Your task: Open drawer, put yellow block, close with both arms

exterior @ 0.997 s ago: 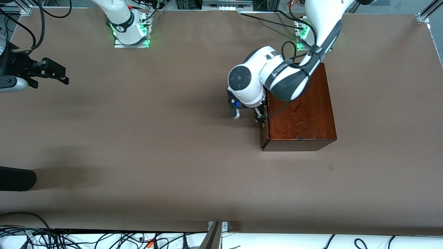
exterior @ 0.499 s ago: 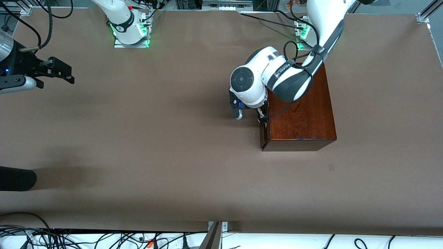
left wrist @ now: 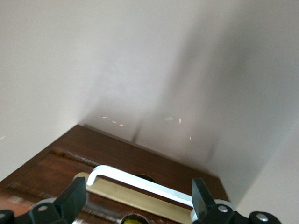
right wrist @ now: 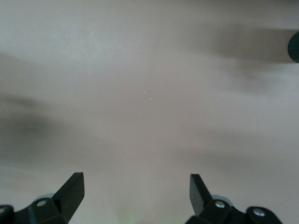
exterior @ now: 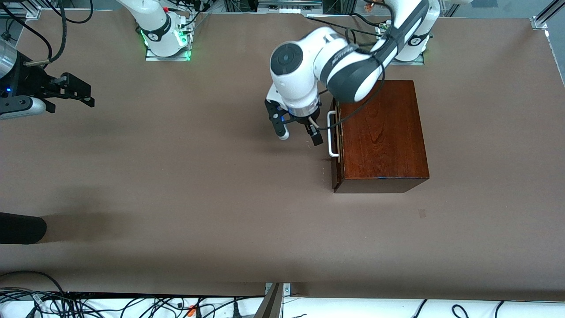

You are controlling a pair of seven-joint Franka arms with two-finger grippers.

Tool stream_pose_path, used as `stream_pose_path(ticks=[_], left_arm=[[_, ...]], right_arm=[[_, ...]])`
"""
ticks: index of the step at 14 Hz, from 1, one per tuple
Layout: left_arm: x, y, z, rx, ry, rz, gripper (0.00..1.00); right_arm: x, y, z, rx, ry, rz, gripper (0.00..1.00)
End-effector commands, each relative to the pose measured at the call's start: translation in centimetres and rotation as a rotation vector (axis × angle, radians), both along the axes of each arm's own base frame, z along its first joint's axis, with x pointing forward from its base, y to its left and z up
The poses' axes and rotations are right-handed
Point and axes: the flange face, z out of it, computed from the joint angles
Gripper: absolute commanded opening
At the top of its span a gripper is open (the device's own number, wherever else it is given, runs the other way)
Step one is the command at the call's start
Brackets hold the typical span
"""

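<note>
The dark reddish-brown wooden box (exterior: 382, 132) stands toward the left arm's end of the table. Its drawer (exterior: 336, 145) has a white bar handle (exterior: 332, 134) and looks shut or barely ajar. In the left wrist view a thin pale strip (left wrist: 140, 200) shows beside the handle (left wrist: 140, 183). My left gripper (exterior: 300, 134) hangs open and empty over the table just in front of the handle, which lies beyond its fingertips (left wrist: 75, 189) without touching. My right gripper (exterior: 86, 95) is open and empty over bare table (right wrist: 149, 93) at the right arm's end. The yellow block is out of view.
A black rounded object (exterior: 22, 227) pokes in at the table's edge at the right arm's end, nearer to the front camera. Cables (exterior: 110, 304) lie along the near edge. The arm bases (exterior: 165, 39) stand along the back.
My left gripper has come off the handle and risen, moving away from the drawer front and toward the bases; the handle is now uncovered. My right gripper shifted slightly, then held still.
</note>
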Motion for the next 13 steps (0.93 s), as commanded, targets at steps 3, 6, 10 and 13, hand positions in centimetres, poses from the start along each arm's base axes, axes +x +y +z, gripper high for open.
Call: stream_pose_path(ticks=[3,6,10,13], left_arm=[[0.7,3.3,9.6,-0.064,-0.110,0.143,1.00],[2.7,8.5,14.1,-0.081,-0.110,0.333,1.00],[5.6,16.6,18.0,-0.075,-0.084,0.507,1.00],[5.7,22.4,20.3,-0.068,-0.064,0.636,1.00]], right_arm=[[-0.3,-0.2,0.6,-0.016,-0.007,-0.010,1.00],[-0.3,-0.1,0.5,-0.016,-0.007,-0.007,1.00],[-0.3,-0.4,0.6,-0.016,-0.008,-0.010,1.00],[-0.2,-0.5,0.4,-0.016,-0.005,-0.010,1.00]])
